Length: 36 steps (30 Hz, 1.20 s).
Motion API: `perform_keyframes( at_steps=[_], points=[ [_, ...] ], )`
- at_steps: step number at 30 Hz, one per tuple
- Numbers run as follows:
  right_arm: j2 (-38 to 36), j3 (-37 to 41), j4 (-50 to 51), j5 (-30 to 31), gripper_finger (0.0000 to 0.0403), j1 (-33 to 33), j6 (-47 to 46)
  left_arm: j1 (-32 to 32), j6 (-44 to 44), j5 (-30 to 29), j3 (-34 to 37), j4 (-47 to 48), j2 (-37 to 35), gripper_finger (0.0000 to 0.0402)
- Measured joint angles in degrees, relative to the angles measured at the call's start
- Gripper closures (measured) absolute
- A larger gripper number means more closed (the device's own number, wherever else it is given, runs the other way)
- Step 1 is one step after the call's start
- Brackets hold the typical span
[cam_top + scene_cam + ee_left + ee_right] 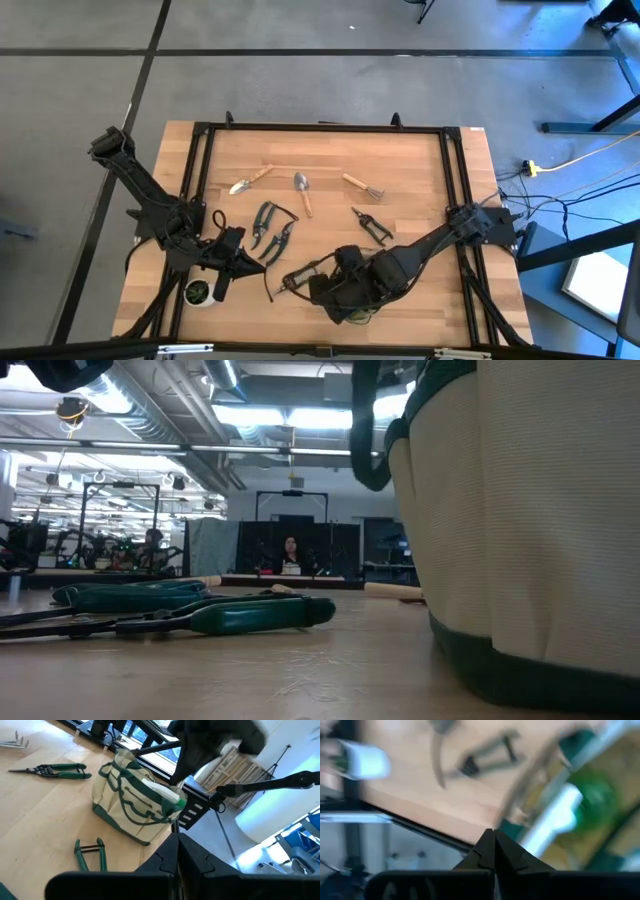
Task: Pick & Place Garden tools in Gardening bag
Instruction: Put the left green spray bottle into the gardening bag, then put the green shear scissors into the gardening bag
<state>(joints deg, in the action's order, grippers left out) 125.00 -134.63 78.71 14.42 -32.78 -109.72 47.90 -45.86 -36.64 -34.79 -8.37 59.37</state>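
Near table edge: right gripper (pixel 300 285) closed, empty, above the gardening bag (pixel 137 805); the arm hides the bag in the high view, but the left wrist view shows it upright with a spray bottle (pixel 167 795) inside. Left gripper (pixel 222 285) closed, empty, beside the potted plant (pixel 198 292). Mid-table: pruning shears (pixel 270 228). Farther: trowels (pixel 303 190) and fork (pixel 362 186).
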Motion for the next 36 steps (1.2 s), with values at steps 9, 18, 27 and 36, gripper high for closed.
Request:
perform_keyframes(
  at_steps=[9, 18, 27, 36],
  points=[
    [-6.9, -0.3, -16.6, 24.9, 0.0403, -4.8, 26.7, -0.2, -1.4, -4.7, 0.0, -2.6, 0.0, 0.0398],
    [-7.6, -0.3, -26.6, 36.6, 0.0402, -11.5, 48.7, -10.3, 0.5, 2.6, 0.0, -7.6, 0.0, 0.04],
    [-6.8, -0.2, -25.8, 36.5, 0.0402, -14.6, 52.3, -24.3, -2.9, 14.4, 0.0, -8.2, 2.4, 0.04],
    [-8.4, 1.6, -14.4, 38.2, 0.0402, -18.0, 48.6, -32.2, -9.5, 17.3, 0.0, -17.7, 10.0, 0.04]
  ],
)
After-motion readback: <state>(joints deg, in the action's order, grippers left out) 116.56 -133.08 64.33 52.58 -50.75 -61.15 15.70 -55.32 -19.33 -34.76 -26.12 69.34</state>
